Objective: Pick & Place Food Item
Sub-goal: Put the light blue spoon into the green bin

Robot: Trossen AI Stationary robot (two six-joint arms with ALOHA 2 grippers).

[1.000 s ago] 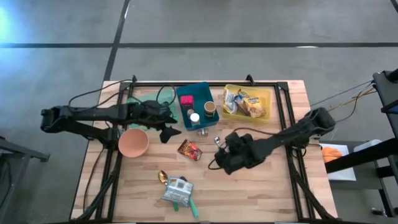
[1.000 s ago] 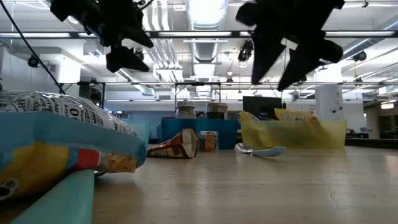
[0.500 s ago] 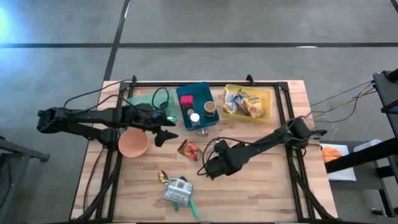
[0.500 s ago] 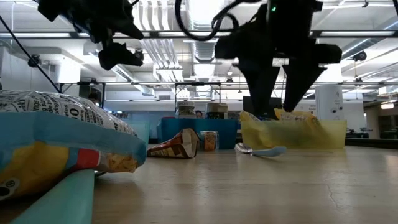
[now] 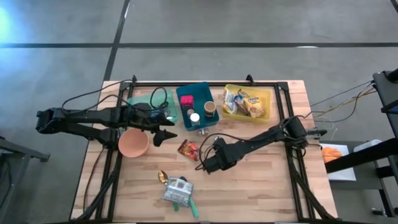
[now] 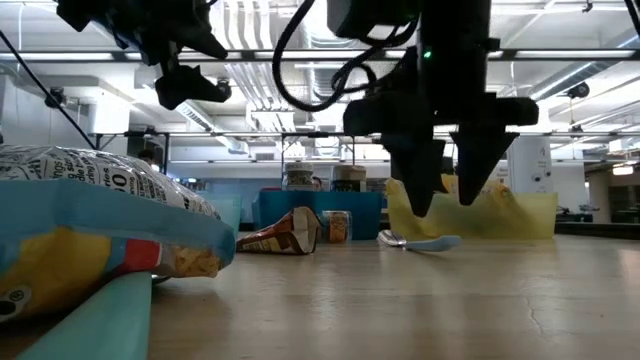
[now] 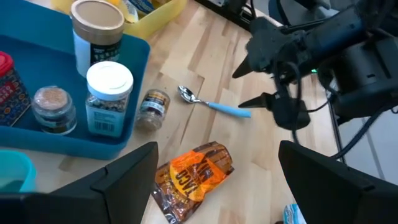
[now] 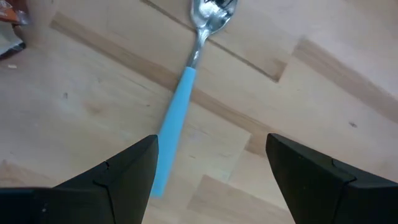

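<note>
The food item, an orange and brown snack packet [image 5: 189, 149] [image 7: 189, 180], lies flat on the wooden table near its middle. My right gripper [image 5: 208, 163] [image 6: 443, 195] hangs open just right of the packet, pointing steeply down, a short way above the table. Below it lies a blue-handled spoon [image 8: 177, 112] [image 6: 420, 241], between and beside its fingers, untouched. My left gripper [image 5: 163, 128] [image 6: 185, 80] stands open and high, left of the packet, looking down on it.
A blue bin [image 5: 194, 106] with jars and a yellow tray [image 5: 247, 102] of snack bags stand at the back. A small jar [image 7: 152, 102] lies beside the bin. A pink bowl [image 5: 133, 142], a gold spoon [image 5: 163, 177] and a chip bag [image 5: 177, 191] lie toward the left and near side.
My right gripper has gone down, tipping from a slant to point steeply down over the blue-handled spoon. My left gripper has drawn back a little toward the left edge. Both stay open; nothing on the table has moved.
</note>
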